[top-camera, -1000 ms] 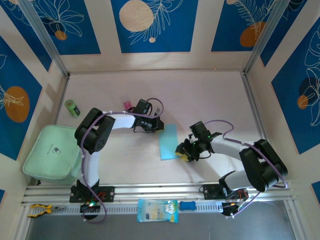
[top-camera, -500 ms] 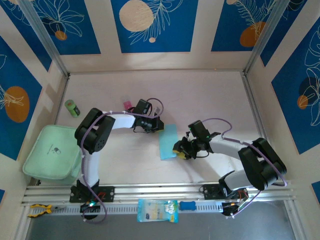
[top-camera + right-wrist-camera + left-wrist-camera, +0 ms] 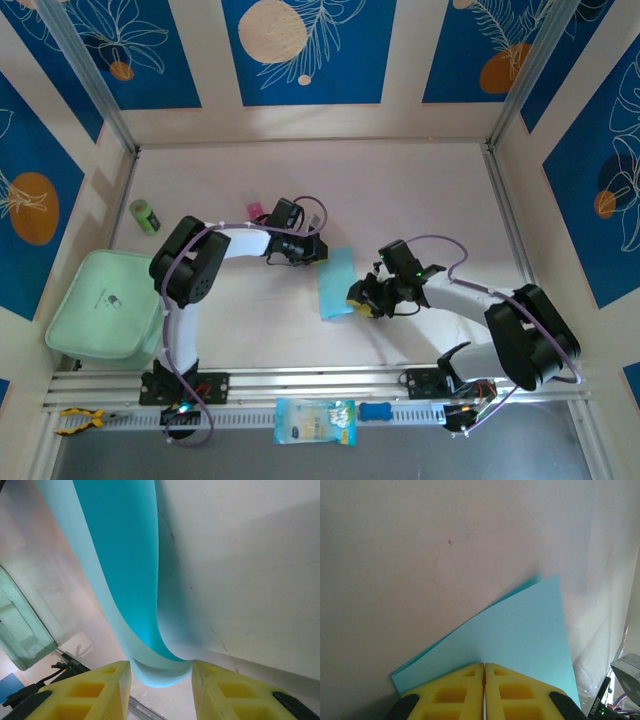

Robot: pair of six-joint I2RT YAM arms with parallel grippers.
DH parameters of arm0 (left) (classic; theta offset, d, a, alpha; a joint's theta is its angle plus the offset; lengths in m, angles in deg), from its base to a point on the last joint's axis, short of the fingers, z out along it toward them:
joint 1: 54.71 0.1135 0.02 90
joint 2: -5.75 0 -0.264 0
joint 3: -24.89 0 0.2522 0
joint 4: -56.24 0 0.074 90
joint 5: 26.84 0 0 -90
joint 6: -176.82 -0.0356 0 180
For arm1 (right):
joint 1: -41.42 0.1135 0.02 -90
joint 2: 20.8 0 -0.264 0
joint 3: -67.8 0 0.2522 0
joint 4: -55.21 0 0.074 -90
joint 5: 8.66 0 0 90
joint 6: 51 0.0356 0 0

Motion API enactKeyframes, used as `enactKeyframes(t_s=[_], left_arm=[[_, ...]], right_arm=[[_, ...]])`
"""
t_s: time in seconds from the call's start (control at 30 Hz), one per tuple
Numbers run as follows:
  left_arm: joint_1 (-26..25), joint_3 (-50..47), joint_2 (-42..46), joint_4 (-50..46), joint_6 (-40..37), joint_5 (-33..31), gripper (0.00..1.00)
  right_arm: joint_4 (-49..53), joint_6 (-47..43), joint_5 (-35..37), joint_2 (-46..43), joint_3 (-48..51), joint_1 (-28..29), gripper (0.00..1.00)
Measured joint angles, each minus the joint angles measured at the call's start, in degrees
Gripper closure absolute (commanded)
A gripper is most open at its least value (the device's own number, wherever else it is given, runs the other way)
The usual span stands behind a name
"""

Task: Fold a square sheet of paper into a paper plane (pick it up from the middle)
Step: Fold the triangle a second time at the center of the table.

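The square sheet of paper (image 3: 335,283) is light cyan-blue, doubled over and lying mid-table between both arms. My left gripper (image 3: 312,252) is shut at its far left corner. In the left wrist view its yellow fingertips (image 3: 470,672) meet over the paper (image 3: 520,630), and I cannot tell whether they pinch it or only rest on it. My right gripper (image 3: 362,300) is open at the sheet's near right edge. In the right wrist view the paper's rounded bend (image 3: 160,672) bulges between the two yellow fingers (image 3: 112,677), touching both.
A pale green pouch (image 3: 105,305) lies at the left. A green roll (image 3: 145,215) and a small pink block (image 3: 256,209) sit behind the left arm. A blue-and-yellow packet (image 3: 315,420) and a blue piece (image 3: 375,411) lie on the front rail. Walls close in on three sides.
My right gripper has shifted a little upward and away from me, up to the paper's edge. The left gripper has stayed put.
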Motion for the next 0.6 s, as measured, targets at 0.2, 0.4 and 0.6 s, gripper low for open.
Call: enactKeyframes(t_s=[0.2, 0.4, 0.6], left_arm=[[0.0, 0.0, 0.0, 0.02, 0.0, 0.0, 0.9], [0.0, 0.0, 0.0, 0.0, 0.0, 0.0, 0.9], [0.0, 0.0, 0.0, 0.0, 0.0, 0.0, 0.9]], right_arm=[[0.61, -0.02, 0.02, -0.9, -0.24, 0.28, 0.63], [1.44, -0.02, 0.02, -0.9, -1.31, 0.5, 0.63], [2.54, -0.17, 0.02, -0.9, -1.64, 0.7, 0.65]])
